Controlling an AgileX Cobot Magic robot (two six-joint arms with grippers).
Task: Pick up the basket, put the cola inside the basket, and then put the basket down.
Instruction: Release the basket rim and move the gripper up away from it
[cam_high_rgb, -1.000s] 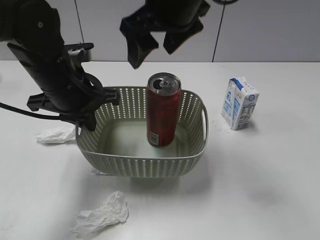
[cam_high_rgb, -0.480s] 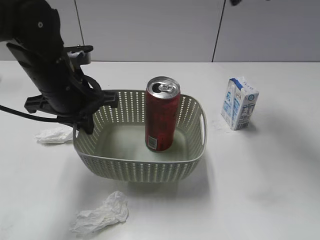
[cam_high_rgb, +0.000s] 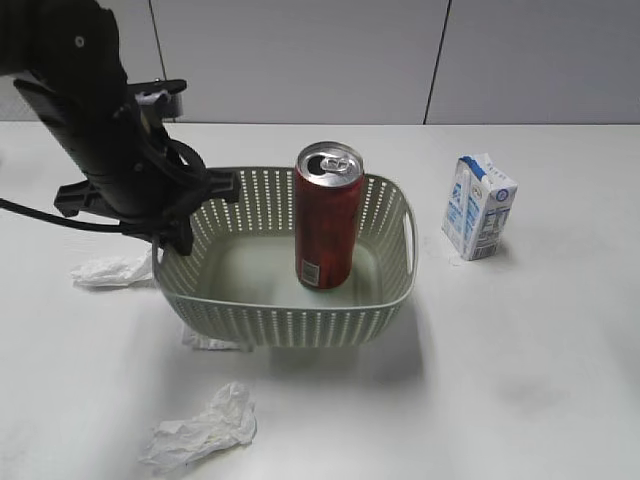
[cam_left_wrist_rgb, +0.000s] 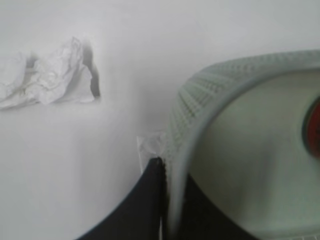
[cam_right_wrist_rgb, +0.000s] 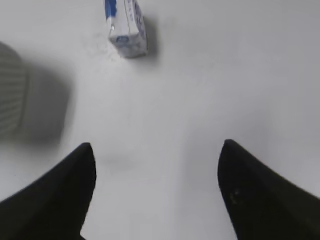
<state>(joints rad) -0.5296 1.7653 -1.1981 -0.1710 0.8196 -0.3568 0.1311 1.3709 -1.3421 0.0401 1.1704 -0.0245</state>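
The pale green basket (cam_high_rgb: 290, 322) hangs a little above the table, its shadow showing beneath it. My left gripper (cam_high_rgb: 172, 238) is shut on the basket's left rim; in the left wrist view the jaws (cam_left_wrist_rgb: 167, 172) pinch the perforated wall (cam_left_wrist_rgb: 197, 105). The dark-red cola can (cam_high_rgb: 328, 225) stands upright inside the basket, and a red sliver of it shows at the edge of the left wrist view (cam_left_wrist_rgb: 315, 127). My right gripper (cam_right_wrist_rgb: 156, 150) is open and empty above bare table, out of the exterior view. The basket's edge (cam_right_wrist_rgb: 10, 95) shows at its left.
A blue-and-white carton (cam_high_rgb: 480, 208) stands right of the basket and also shows in the right wrist view (cam_right_wrist_rgb: 127, 25). Crumpled tissues lie left of the basket (cam_high_rgb: 112, 268), in front of it (cam_high_rgb: 200, 428) and in the left wrist view (cam_left_wrist_rgb: 47, 75).
My right gripper has risen out of the top of the exterior view. The basket, with the can in it, dipped slightly and now sits a little higher and to the right.
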